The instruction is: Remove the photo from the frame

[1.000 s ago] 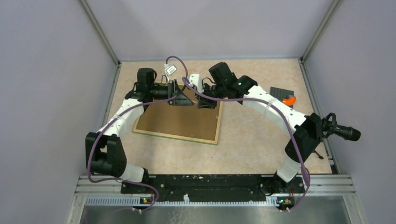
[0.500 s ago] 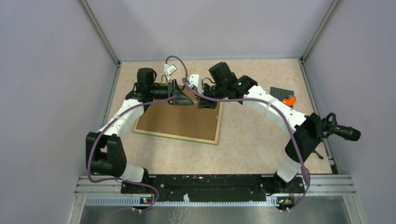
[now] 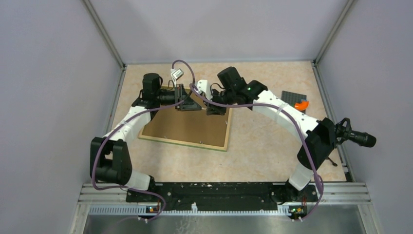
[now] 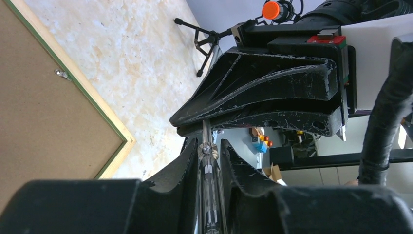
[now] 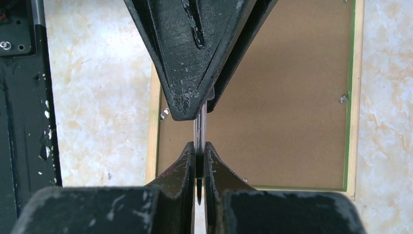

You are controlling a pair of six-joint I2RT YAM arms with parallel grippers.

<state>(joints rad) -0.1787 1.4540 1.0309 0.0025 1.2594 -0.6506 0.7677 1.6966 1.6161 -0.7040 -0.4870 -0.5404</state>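
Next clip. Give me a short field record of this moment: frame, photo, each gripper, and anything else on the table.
frame: flat on the table, brown back up, metal tab at its edge
photo: not visible
tool: thin metal shaft with a clear handle, held in the air between both grippers, over the frame's far part
left gripper: fingers closed on the handle
right gripper: shut on the shaft
other: grey plate with an orange piece, far right of the table
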